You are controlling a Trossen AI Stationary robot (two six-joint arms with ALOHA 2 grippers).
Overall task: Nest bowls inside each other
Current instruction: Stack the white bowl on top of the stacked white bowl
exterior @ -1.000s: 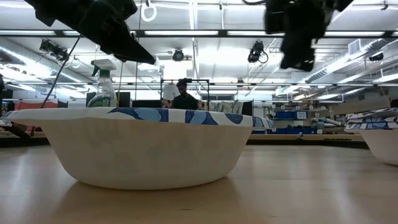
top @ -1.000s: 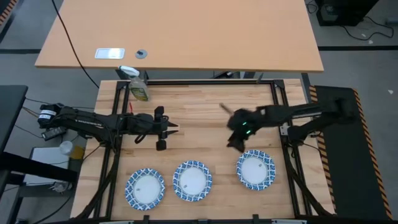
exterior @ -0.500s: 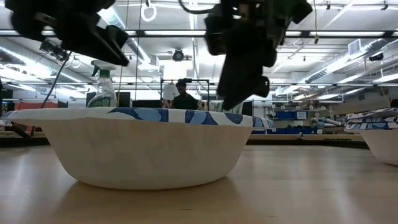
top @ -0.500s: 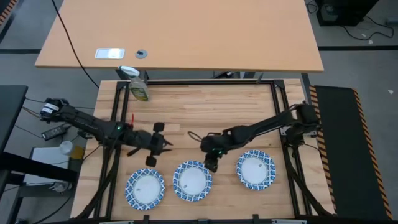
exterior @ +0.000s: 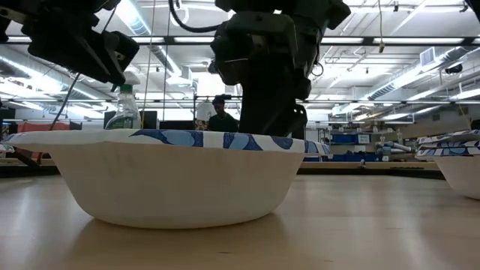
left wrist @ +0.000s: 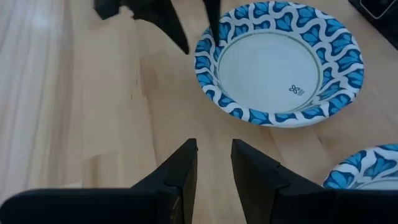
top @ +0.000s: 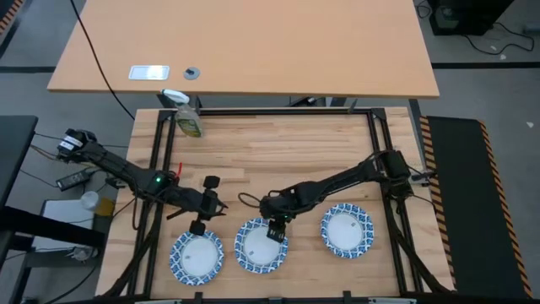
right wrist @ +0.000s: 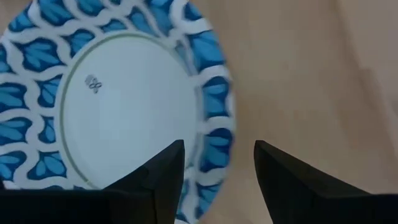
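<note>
Along the surface's (top: 278, 148) near edge you have three bowls in a row: left (top: 197, 257), middle (top: 261, 246), right (top: 347, 230). Your right end effector (top: 276, 231) sits wide over the middle bowl's rim, holding nothing. Your left end effector (top: 199, 226) hangs just beyond the left bowl, fingers narrowly parted and empty.

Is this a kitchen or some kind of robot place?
Most likely a robot lab or workshop, not a kitchen. The low view shows a big hall with ceiling strip lights and shelving behind the bowls, and two robot arms work over a framed wooden table.
</note>
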